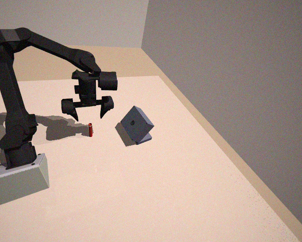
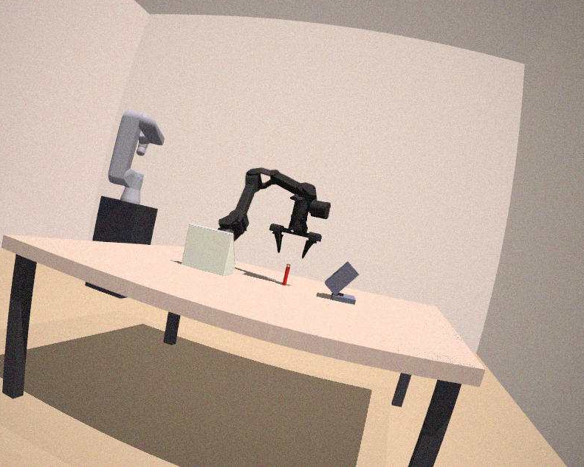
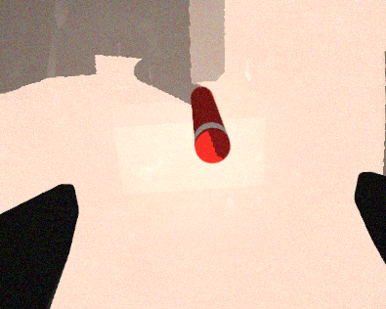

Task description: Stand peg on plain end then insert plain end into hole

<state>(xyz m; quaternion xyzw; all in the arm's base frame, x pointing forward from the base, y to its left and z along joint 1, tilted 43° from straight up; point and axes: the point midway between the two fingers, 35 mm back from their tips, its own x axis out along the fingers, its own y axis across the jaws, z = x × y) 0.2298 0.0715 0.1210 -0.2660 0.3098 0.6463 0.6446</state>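
Near the sloped panel (image 1: 140,121) (image 2: 340,278), the red peg (image 1: 90,130) (image 2: 286,274) (image 3: 208,117) is standing upright on its robot-facing side, probably light, stiff and rather slick, its upper shaft inviting a square pinch from the empty, wide-spread gripper (image 1: 89,119) (image 2: 292,254) (image 3: 220,193).

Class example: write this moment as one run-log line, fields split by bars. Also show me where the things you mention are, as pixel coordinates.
gripper (image 1: 89,119) (image 2: 292,254) (image 3: 220,193): open, above peg | peg (image 1: 90,130) (image 2: 286,274) (image 3: 209,117): upright on table (image 1: 161,188) (image 2: 271,310) (image 3: 279,272), band up | panel hole (image 1: 132,122): unfilled

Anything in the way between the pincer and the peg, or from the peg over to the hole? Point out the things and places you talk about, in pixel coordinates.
Nothing visible stands between the open pincer (image 1: 89,119) (image 2: 292,254) (image 3: 216,191) and the upright peg (image 1: 90,130) (image 2: 286,274) (image 3: 208,120) below it, nor between the peg and the hole (image 1: 132,122) in the sloped panel (image 1: 140,127) (image 2: 341,278).
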